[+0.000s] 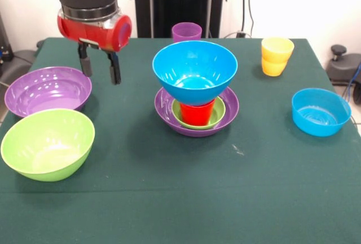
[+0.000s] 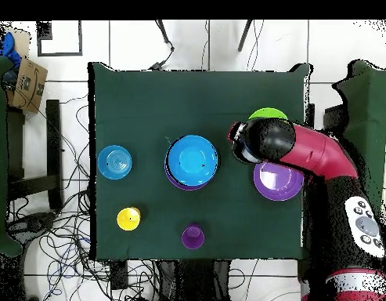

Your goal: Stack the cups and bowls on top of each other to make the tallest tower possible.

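Above bare table between the left-hand bowls and the centre tower hovers the end effector (image 1: pixel 100 66) (fingers apart, empty).

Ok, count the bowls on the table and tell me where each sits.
6. In the front view: large purple bowl and lime green bowl at left; small blue bowl at right; in the centre tower, purple base bowl, small green bowl, large blue bowl on top.

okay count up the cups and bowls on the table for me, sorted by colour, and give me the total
Purple: 3 (loose bowl, tower base bowl, cup)
Blue: 2 (large bowl topping the tower, small bowl)
Green: 2 (lime bowl, small bowl in the tower)
Yellow: 2 (stacked cups)
Red: 1 (cup in the tower)
Total: 10
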You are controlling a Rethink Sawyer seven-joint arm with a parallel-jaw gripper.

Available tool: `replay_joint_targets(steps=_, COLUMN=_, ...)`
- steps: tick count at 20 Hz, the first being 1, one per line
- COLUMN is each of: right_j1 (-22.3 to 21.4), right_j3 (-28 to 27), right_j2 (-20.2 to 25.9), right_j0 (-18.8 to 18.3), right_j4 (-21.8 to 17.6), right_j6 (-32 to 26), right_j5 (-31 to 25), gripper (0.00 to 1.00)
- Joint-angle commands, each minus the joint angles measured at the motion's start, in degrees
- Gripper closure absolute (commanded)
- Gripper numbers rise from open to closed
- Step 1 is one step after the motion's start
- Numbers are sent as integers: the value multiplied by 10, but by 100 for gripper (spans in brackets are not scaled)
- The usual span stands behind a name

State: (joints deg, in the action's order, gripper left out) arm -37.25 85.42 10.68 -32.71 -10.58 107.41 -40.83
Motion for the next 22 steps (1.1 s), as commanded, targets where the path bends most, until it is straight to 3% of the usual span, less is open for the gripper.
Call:
replay_joint_targets(steps=1, right_j1=47, right_j3=14, right_j2=78, right_j0=-16, right_j4=-95, right_j6=-169, right_j5=31, gripper=0)
replay_joint_targets(steps=5, right_j1=54, right_j3=1, right_j2=89, right_j0=-21, right_j4=-108, right_j6=-153, right_j5=18, gripper=0)
replay_joint_targets(steps=16, right_j1=82, right_j3=-25, right_j2=58, right_j0=18, right_j4=-137, right_j6=-51, right_j5=32, gripper=0)
replay_joint_targets(steps=22, right_j1=76, right_j3=25, right_j2=55, right_j0=-1, right_j4=-145, right_j6=-34, right_j5=74, gripper=0)
